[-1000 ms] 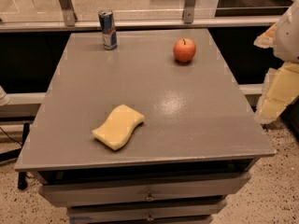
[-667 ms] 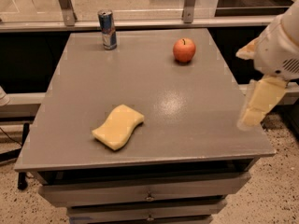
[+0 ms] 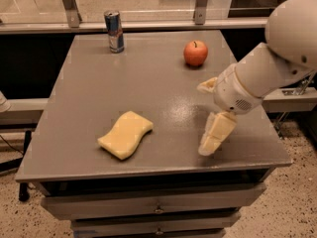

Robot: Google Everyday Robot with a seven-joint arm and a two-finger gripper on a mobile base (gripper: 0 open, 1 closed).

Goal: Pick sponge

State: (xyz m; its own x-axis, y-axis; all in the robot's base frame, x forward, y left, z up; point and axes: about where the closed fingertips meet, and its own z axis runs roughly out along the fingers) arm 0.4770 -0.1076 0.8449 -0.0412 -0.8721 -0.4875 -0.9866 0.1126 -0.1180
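The sponge (image 3: 125,134) is a pale yellow foam block with wavy sides. It lies flat on the grey table (image 3: 148,78), near the front edge and left of centre. My gripper (image 3: 203,119) hangs over the front right part of the table, to the right of the sponge and well apart from it. Its cream-yellow fingers (image 3: 216,133) are spread apart and hold nothing. One finger points down toward the tabletop, and the other sticks out to the left, higher up.
A red apple (image 3: 195,52) sits at the back right of the table, just behind my arm. A blue and silver can (image 3: 114,31) stands at the back left. Drawers (image 3: 157,210) sit under the tabletop. A rail and glass run behind the table.
My arm has swung in from the right edge of the view over the table's front right part, closer to the sponge. The sponge, apple and can have not moved.
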